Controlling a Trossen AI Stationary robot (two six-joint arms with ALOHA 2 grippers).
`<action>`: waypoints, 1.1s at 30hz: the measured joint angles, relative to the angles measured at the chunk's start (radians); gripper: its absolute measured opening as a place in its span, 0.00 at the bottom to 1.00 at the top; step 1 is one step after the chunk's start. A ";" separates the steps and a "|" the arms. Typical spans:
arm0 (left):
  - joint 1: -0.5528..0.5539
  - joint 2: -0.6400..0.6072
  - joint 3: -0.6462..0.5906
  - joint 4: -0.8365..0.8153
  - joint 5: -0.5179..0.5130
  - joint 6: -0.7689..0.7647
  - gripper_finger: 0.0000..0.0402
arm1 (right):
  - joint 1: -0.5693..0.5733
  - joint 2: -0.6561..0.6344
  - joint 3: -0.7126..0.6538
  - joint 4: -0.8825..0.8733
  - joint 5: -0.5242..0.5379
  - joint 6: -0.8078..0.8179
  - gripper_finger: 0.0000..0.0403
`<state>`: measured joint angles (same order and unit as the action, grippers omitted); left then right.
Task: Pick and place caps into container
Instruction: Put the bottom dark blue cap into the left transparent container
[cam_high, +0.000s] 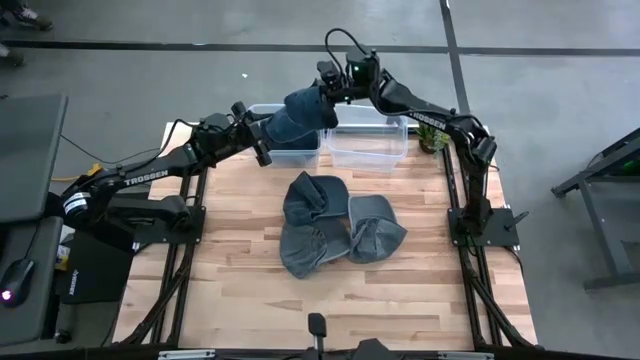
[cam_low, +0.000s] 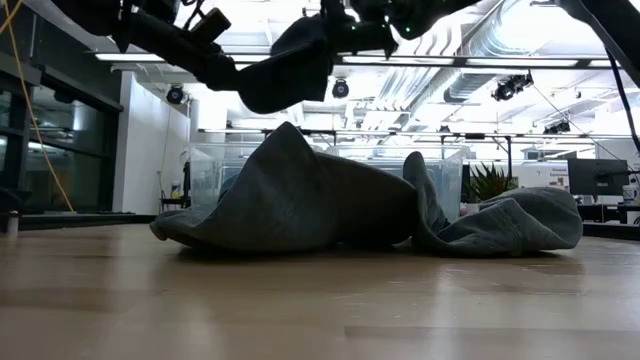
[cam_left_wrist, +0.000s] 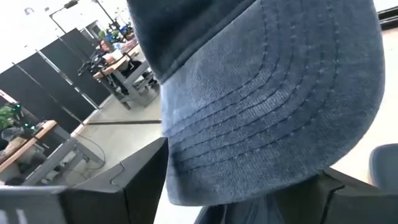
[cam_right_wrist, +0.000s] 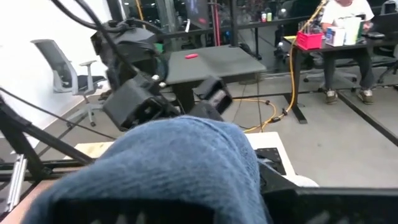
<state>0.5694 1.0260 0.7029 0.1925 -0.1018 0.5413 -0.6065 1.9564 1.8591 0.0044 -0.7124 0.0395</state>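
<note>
From above: one dark blue cap (cam_high: 300, 118) held up high over the left clear bin (cam_high: 285, 150) at the far edge of the table (cam_high: 250, 290). Held by the right hand only, most likely to pass it to the left hand. Left hand (cam_high: 268, 135) reaching in from the left edge, arm stretched long and low. Right hand (cam_high: 330, 88) coming from the far right corner, arm bent like an elbow, tip at the cap's far side. Right clear bin (cam_high: 368, 145) just beside the left one. Three more caps (cam_high: 330, 230) heaped in the middle of the table, touching each other, waiting for a turn.

From table height: heap of grey caps (cam_low: 300, 205) lying soft and flat on the wood, both bins behind it. Held cap (cam_low: 290, 65) hanging in the air, well above the heap.

From the left wrist: cap brim (cam_left_wrist: 273, 106) filling the view, rows of stitching plain to see. Pressed right up against the camera, but not yet gripped; fingers themselves showing black on both sides of the brim.

From the right wrist: blue cloth (cam_right_wrist: 161, 168) bulging up close, the other arm's dark hand (cam_right_wrist: 161, 93) just behind it. Right hand is shut.
</note>
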 joint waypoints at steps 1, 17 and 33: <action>0.000 0.000 0.000 0.000 0.001 -0.006 0.63 | 0.004 0.000 0.000 0.001 0.000 -0.004 0.00; 0.000 0.000 0.000 0.026 -0.009 -0.078 0.09 | 0.017 0.000 0.000 -0.008 0.003 -0.014 0.00; 0.000 0.000 0.000 -0.005 -0.064 -0.131 0.01 | 0.017 0.000 -0.001 -0.014 0.003 -0.019 0.01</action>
<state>0.5690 1.0256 0.7033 0.1878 -0.1655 0.4103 -0.5900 1.9564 1.8585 -0.0101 -0.7092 0.0202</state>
